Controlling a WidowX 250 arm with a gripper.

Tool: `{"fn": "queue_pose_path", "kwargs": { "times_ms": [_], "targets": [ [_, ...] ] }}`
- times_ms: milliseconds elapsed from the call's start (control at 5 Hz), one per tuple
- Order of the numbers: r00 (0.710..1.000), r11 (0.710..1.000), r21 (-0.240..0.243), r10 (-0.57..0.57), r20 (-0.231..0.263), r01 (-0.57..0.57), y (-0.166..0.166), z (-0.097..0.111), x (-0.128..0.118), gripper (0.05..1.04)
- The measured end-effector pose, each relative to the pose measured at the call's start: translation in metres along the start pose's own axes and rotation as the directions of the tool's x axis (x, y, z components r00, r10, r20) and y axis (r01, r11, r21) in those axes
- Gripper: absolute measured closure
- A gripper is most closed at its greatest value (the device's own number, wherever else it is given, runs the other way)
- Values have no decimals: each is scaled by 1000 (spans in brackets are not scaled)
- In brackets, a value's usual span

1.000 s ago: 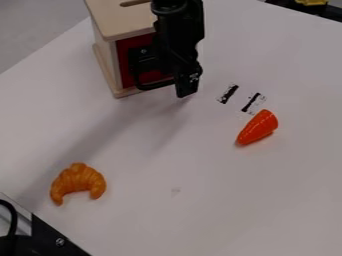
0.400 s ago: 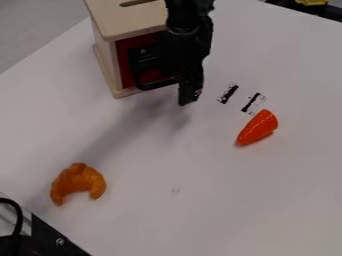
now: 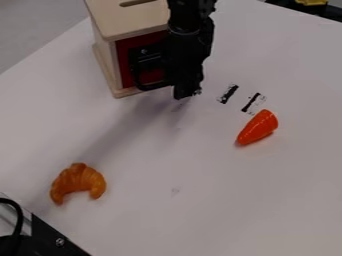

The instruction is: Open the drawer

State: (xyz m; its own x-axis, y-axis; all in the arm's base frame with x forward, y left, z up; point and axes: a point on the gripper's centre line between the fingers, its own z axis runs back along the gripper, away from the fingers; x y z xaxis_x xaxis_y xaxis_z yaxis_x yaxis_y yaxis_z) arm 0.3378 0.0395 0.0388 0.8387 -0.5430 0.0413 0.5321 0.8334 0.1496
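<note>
Gripper hung, pointing down, before the right part of the red-fronted drawer; whether wide or narrow, could not tell. Drawer sat in the wooden box, upper left of view, its front partly hidden by the arm. Black handle beside the gripper, contact unclear. On the white table: orange cone-shaped piece right, toy croissant lower left, well apart.

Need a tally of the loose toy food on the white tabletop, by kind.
Orange-brown curved toy croissant: 1
Glossy orange cone-shaped toy, carrot-like: 1
Total: 2
</note>
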Motion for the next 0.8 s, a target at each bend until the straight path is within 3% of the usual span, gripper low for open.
{"fn": "queue_pose_path", "kwargs": {
  "times_ms": [200,400,800],
  "targets": [
    [1000,1000,8,-13,-17,13,-1,0,-2,904],
    [999,1000,9,-23,-30,23,-4,-2,-3,962],
    [998,998,2,-56,-41,56,-28,-1,-12,966]
  ]
}}
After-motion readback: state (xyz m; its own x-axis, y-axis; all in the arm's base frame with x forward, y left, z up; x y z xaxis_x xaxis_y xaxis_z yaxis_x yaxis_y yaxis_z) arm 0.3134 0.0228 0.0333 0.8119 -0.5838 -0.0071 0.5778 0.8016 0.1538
